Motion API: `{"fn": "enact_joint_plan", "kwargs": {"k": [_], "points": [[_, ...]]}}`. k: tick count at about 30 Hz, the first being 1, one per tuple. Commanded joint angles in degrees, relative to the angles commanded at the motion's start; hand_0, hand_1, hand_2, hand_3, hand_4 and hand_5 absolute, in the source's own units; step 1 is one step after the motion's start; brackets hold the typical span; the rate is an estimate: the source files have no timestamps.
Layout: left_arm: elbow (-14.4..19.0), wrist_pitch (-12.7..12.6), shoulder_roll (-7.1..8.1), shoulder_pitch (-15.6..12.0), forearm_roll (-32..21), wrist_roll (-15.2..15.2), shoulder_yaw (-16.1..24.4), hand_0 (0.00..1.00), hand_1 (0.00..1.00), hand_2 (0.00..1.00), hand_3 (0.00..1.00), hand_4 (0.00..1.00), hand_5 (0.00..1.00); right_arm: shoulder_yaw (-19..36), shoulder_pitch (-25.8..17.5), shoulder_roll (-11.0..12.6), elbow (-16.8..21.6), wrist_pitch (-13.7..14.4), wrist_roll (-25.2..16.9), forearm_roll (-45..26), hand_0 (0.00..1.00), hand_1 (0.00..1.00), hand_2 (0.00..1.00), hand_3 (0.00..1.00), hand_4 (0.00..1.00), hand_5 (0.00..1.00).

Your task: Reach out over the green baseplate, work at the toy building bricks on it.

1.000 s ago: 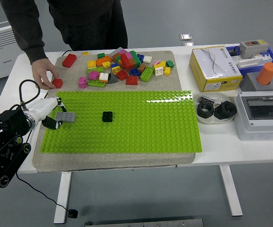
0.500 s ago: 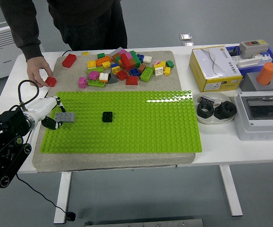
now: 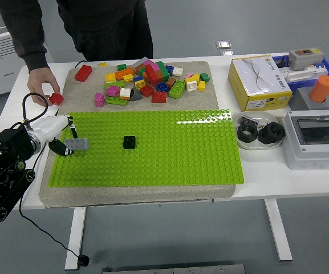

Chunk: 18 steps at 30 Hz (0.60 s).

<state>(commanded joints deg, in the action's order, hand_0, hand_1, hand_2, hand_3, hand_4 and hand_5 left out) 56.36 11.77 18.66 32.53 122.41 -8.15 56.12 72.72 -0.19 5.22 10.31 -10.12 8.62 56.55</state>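
Note:
The green baseplate (image 3: 153, 145) lies on a grey mat in the middle of the table. A black brick (image 3: 129, 142) stands on it left of centre. My left hand (image 3: 61, 140) is at the plate's left edge, shut on a grey brick (image 3: 76, 144) held just over the studs. A pile of loose coloured bricks (image 3: 150, 80) lies on the mat behind the plate. A person's hand (image 3: 41, 91) at the far left holds a small red brick (image 3: 56, 99) over the table beside the mat. My right hand is out of view.
A long red brick (image 3: 83, 73) lies at the mat's back left. To the right stand a yellow and white box (image 3: 259, 83), a dish with black parts (image 3: 259, 133), a grey switch box (image 3: 318, 140) and an orange cylinder (image 3: 323, 89).
The person's hand has drawn the small red brick left, off the mat. My left hand with the grey brick has shifted slightly left.

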Motion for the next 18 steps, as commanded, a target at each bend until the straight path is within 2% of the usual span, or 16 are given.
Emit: {"fn": "enact_joint_plan", "kwargs": {"k": [18], "points": [[0.63, -1.25, 0.10, 0.76, 0.03, 1.11, 0.58, 0.998, 0.998, 0.951, 0.481, 0.836, 0.002, -0.26, -0.04, -0.02, 0.00, 0.11, -0.02, -0.17, 0.688, 0.669, 0.813, 0.949, 0.895, 0.998]]}}
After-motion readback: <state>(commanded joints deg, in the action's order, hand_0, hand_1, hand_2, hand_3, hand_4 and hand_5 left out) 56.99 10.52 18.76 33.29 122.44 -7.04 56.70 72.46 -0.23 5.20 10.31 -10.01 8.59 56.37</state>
